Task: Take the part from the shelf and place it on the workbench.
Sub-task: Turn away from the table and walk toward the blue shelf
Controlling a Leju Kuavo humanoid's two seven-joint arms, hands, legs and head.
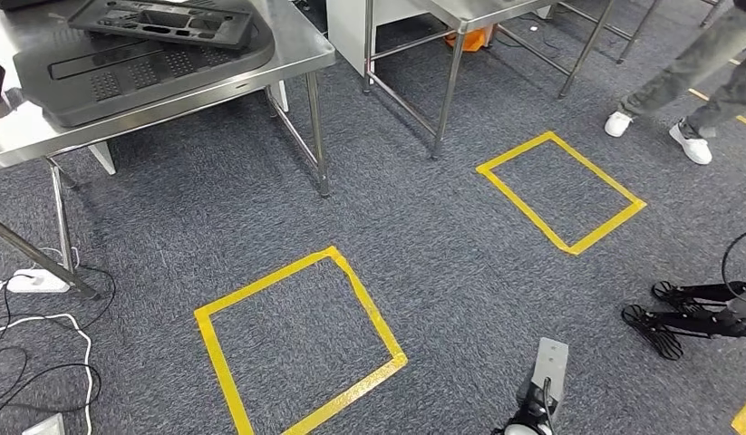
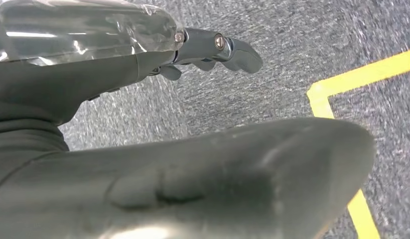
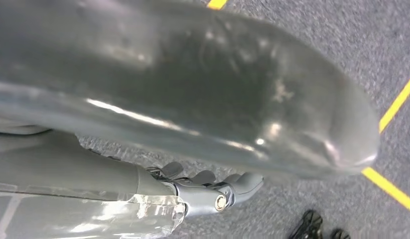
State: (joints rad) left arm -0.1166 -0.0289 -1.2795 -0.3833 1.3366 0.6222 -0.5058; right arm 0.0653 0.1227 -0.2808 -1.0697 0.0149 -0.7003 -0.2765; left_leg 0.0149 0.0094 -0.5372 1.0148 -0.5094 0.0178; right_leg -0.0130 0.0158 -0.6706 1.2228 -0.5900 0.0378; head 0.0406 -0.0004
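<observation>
While both hands' fingers (image 2: 232,50) hang loosely apart, holding nothing, far from the part (image 1: 142,54) — broad, stiff, likely light — grip opposite rims.

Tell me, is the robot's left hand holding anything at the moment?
No, it holds nothing. In the left wrist view the left hand hangs over grey carpet, thumb apart from the fingers, with nothing between them.

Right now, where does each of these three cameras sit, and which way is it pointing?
Head view: high on the robot, facing down at grey carpet, yellow tape squares and a steel table.
Left wrist view: behind the left hand, facing carpet.
Right wrist view: behind the right hand, facing carpet.
All share carpet and yellow tape.
</observation>
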